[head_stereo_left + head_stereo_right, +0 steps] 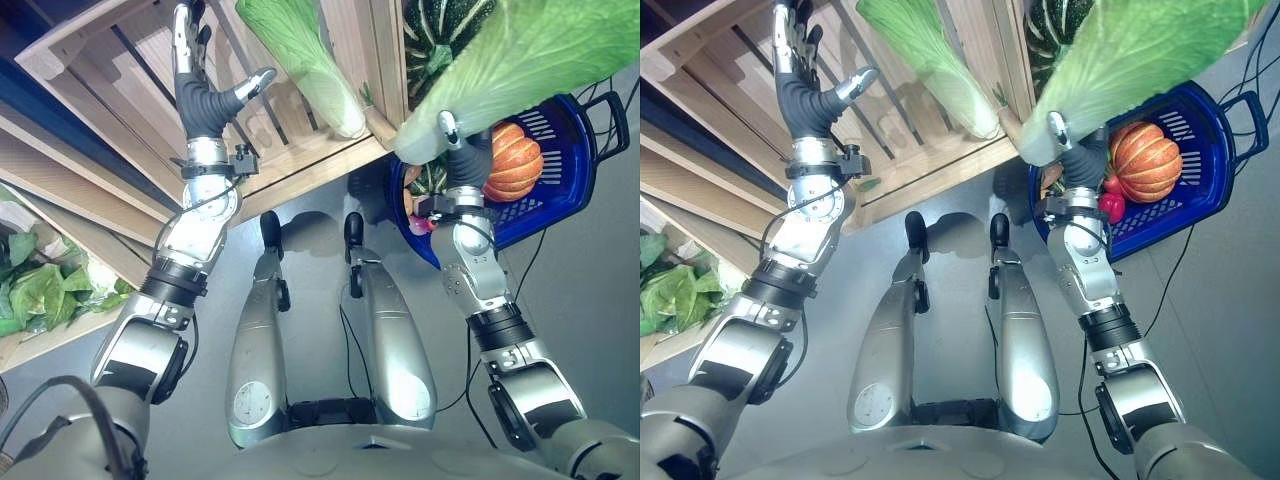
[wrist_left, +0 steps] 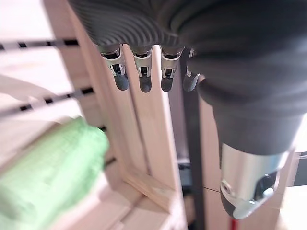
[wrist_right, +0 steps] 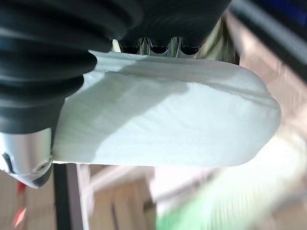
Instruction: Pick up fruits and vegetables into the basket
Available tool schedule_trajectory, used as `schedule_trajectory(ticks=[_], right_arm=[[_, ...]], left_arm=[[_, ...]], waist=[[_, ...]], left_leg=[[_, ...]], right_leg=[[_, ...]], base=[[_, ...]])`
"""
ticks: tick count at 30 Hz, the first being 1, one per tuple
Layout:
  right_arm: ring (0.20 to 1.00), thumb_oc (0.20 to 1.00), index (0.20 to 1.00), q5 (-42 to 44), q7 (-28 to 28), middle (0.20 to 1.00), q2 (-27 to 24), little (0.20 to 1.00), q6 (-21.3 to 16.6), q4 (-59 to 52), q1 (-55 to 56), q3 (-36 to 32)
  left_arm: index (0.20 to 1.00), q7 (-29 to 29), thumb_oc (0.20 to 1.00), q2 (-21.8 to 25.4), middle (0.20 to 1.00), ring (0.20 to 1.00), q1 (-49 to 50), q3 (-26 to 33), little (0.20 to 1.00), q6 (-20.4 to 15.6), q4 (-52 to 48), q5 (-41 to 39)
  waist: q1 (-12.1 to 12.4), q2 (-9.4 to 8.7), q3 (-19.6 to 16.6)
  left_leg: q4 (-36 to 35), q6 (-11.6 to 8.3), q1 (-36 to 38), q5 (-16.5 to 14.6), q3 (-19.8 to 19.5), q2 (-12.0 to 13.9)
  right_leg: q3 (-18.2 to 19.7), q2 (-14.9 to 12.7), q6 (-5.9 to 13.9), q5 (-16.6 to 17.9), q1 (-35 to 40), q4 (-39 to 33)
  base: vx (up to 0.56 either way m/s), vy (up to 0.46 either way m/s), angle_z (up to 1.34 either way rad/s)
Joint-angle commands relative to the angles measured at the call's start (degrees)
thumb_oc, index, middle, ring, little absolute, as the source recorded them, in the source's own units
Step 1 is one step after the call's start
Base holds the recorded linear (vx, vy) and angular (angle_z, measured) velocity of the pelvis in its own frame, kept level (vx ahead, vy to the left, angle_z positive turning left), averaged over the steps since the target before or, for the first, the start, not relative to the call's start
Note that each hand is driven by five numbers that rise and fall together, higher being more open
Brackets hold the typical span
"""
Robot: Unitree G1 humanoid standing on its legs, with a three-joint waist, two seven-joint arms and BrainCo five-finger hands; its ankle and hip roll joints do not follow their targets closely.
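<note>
My right hand (image 1: 463, 158) is shut on the white base of a long napa cabbage (image 1: 520, 50), held over the blue basket (image 1: 565, 195); in the right wrist view its pale stem end (image 3: 163, 120) lies across the palm with the fingers curled round it. In the basket lie an orange pumpkin (image 1: 513, 160), a red fruit (image 1: 1112, 206) and part of a green striped squash (image 1: 430, 180). A second napa cabbage (image 1: 305, 60) lies in the wooden crate (image 1: 300, 150). My left hand (image 1: 200, 95) is raised inside that crate, open with straight fingers (image 2: 144, 79), beside the cabbage (image 2: 48, 177).
A dark green striped squash (image 1: 440, 30) sits in the crate compartment just behind the basket. Lower to the left, another wooden crate holds leafy greens (image 1: 40, 285). The basket stands on a grey floor (image 1: 600, 300).
</note>
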Motion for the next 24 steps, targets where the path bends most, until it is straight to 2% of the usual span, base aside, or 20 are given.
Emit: schedule_trajectory(ticks=[1,12,18,24], right_arm=[[0.200,0.200,0.200,1.9,-3.7,0.200,-0.7,0.200,-5.6,-1.3,-0.8,-3.4],[0.200,0.200,0.200,17.2,-3.6,0.200,-4.0,0.200,-8.1,22.4,-6.4,-2.8],[0.200,0.200,0.200,24.5,4.0,0.200,-5.6,0.200,-6.6,40.0,-12.3,-3.3],[0.200,0.200,0.200,28.0,8.0,0.200,-6.5,0.200,-4.7,51.2,-17.0,-4.2]], left_arm=[[1.000,3.4,1.000,0.4,1.000,1.000,-3.9,1.4,1.000,-3.5,4.3,4.2],[1.000,4.6,1.000,1.9,1.000,1.000,-11.5,-4.2,1.000,-1.1,23.2,0.4],[1.000,2.6,1.000,2.1,1.000,1.000,-15.4,-5.3,1.000,-1.5,30.3,-4.4],[1.000,0.7,1.000,1.3,1.000,1.000,-17.2,-5.2,1.000,-3.5,33.4,-8.7]], waist=[[-1.0,-0.72,-2.1],[-1.2,0.04,-2.1],[-0.9,1.42,-2.1],[-0.3,2.67,-2.1]], left_leg=[[2.6,1.17,-0.2,-6.3,-0.1,-2.1],[4.0,0.79,-2.5,-6.3,0.0,-1.9],[5.7,0.50,-5.2,-6.3,-0.5,-2.1],[6.9,0.34,-7.6,-6.5,-1.0,-2.4]], right_leg=[[-1.0,0.9,3.10,3.9,3.8,-8.0],[-1.1,0.9,2.79,3.9,1.6,-6.7],[-1.4,0.6,2.50,3.6,-1.0,-5.3],[-1.5,0.5,2.28,3.0,-3.4,-4.0]], base=[[0.00,0.000,0.00],[0.00,-0.010,-0.02],[0.01,-0.023,-0.04],[0.02,-0.043,-0.05]])
